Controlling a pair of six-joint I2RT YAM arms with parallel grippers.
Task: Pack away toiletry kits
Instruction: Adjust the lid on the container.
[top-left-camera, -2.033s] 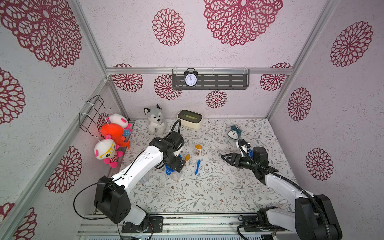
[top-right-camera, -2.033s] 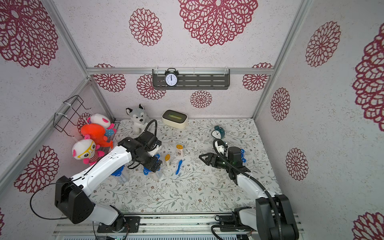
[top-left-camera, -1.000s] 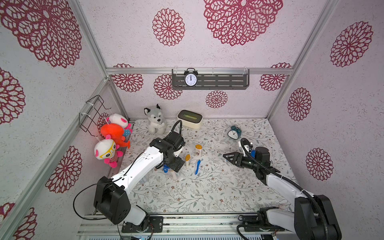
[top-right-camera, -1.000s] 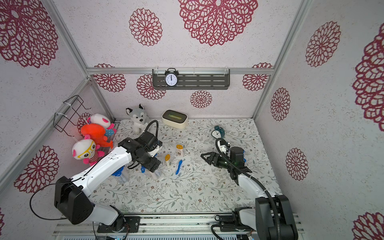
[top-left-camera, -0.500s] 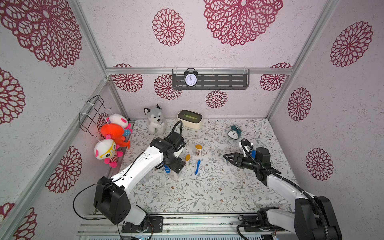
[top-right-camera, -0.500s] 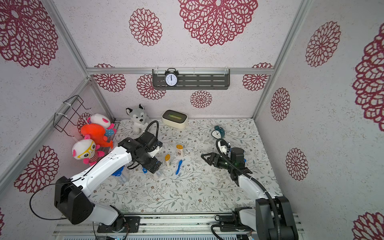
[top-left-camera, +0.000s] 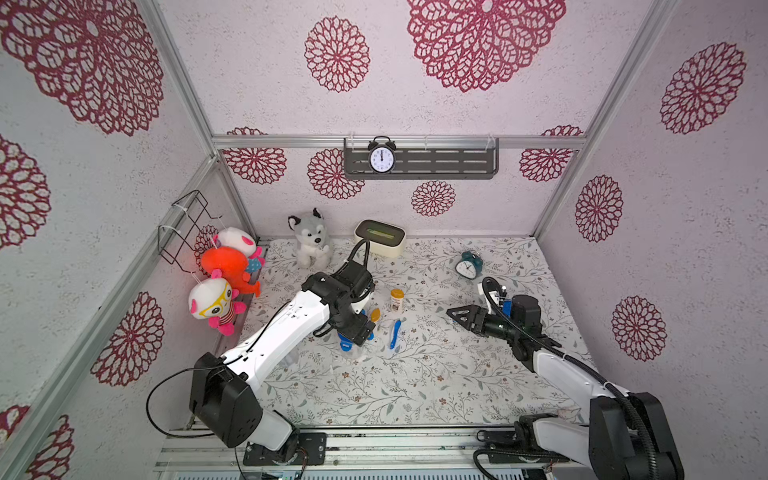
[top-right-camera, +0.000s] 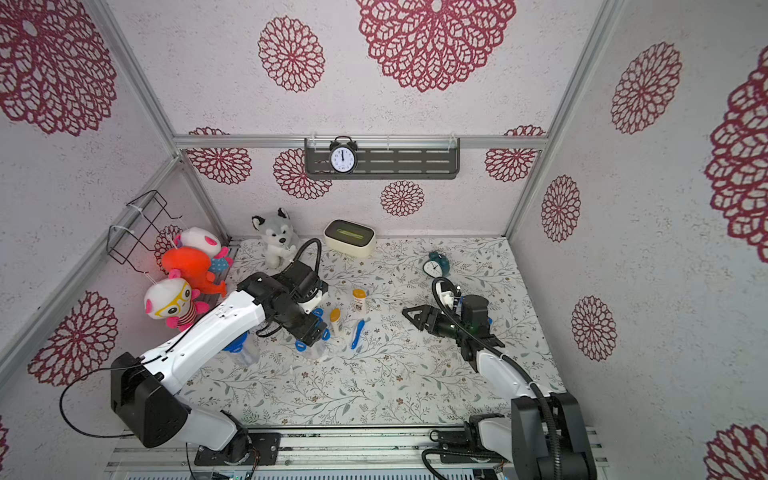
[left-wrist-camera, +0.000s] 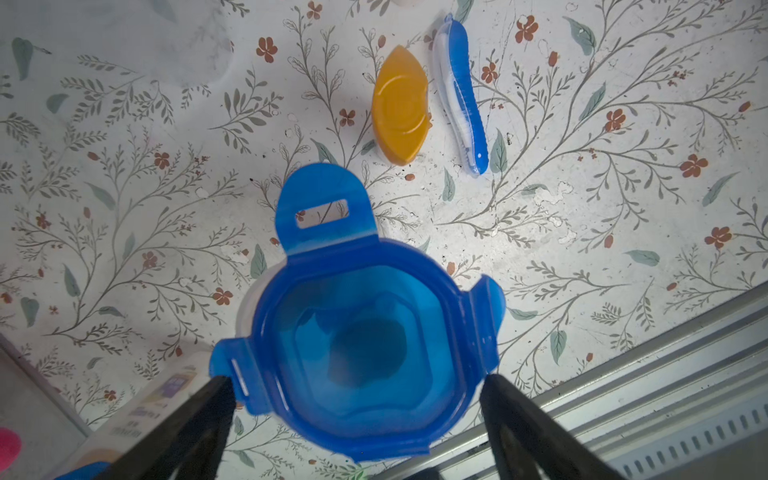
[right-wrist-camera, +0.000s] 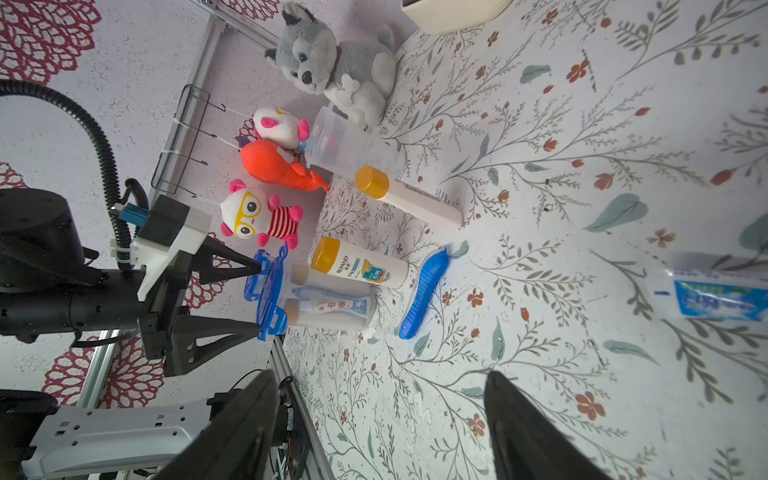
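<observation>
A clear cup stands on the floral mat with a toothpaste tube and a bottle inside. Its blue tabbed lid lies on top. My left gripper hangs open right above it, one finger at each side of the lid. Beside the cup stand two white bottles with orange caps, and a blue toothbrush lies there too. Another lidded cup sits under the left arm. My right gripper hovers open and empty to the right. A toothpaste tube lies near it.
A husky plush and a cream tissue box stand at the back. A teal alarm clock is at the back right. Plush toys and a wire basket hang on the left wall. An empty clear cup stands near the husky.
My left gripper has shifted a little over the lidded cup and stays wide. My right gripper has drawn back slightly to the right.
</observation>
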